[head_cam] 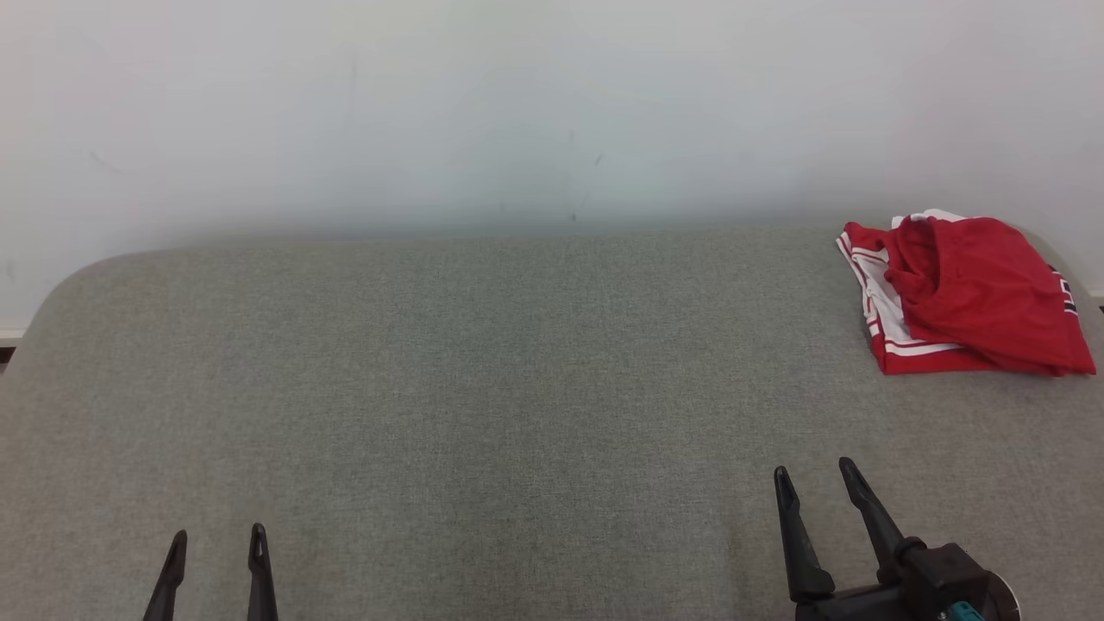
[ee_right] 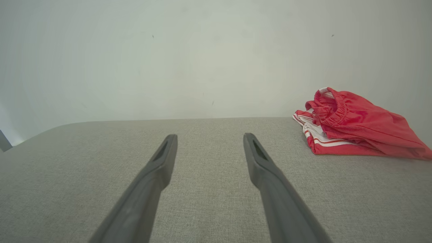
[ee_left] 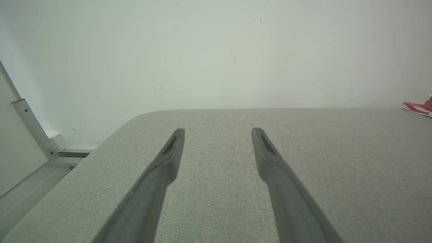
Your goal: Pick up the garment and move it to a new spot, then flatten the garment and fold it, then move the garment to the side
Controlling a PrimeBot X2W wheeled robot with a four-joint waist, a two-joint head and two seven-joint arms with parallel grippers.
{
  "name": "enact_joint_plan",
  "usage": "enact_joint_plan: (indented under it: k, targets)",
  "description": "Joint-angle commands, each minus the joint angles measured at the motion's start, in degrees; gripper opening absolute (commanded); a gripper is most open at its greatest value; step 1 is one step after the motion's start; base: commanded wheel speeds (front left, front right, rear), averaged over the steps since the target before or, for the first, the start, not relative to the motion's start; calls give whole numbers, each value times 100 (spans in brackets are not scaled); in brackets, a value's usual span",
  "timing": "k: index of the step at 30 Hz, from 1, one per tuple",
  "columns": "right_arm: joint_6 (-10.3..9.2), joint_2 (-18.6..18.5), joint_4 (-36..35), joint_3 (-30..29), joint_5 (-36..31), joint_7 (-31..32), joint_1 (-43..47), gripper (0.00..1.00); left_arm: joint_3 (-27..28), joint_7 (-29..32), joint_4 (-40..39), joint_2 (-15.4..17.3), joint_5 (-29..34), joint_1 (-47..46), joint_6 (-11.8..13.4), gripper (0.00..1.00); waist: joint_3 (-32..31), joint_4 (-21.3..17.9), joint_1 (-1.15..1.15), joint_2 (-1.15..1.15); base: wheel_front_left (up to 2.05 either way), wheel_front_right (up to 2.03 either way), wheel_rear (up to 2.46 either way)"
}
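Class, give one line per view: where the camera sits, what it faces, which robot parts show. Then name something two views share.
Head view: on the head, facing forward and down over the grey fabric table to the white wall; left tool and right tool at the bottom.
Left wrist view: on the left wrist, facing the wall along its open fingers.
Right wrist view: on the right wrist, likewise, along its own fingers.
Shared: both wrist views catch the red shorts at right.

Grey fabric surface (head_cam: 431, 388) — pale (scuffed) wall (head_cam: 517, 103) behind.
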Motion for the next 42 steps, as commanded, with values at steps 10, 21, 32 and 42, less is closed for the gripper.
enact_joint_plan:
  k: [10, 21, 32, 42]
  targets:
    - [-17, 87, 58, -80, -128, 23, 33, 100, -21, -16, 129, -7, -142, -27, -1, 100, -24, 39, 0, 0, 0, 0, 0]
    - [-17, 112, 92, -52, -120, 35, -13, 100, -20, -16, 173, 34, -169, -51, 18, 100, -13, 16, 0, 0, 0, 0, 0]
    - [1, 83, 204, -58, -94, 67, 29, 0, -33, 14, 320, -5, -170, 2, 74, 0, -2, 19, 0, 0, 0, 0, 0]
    - [0, 93, 306, -157, 1080, 356, -58, 0, 9, 351, 498, -29, -1325, -183, 40, 0, 9, 27, 0, 0, 0, 0, 0]
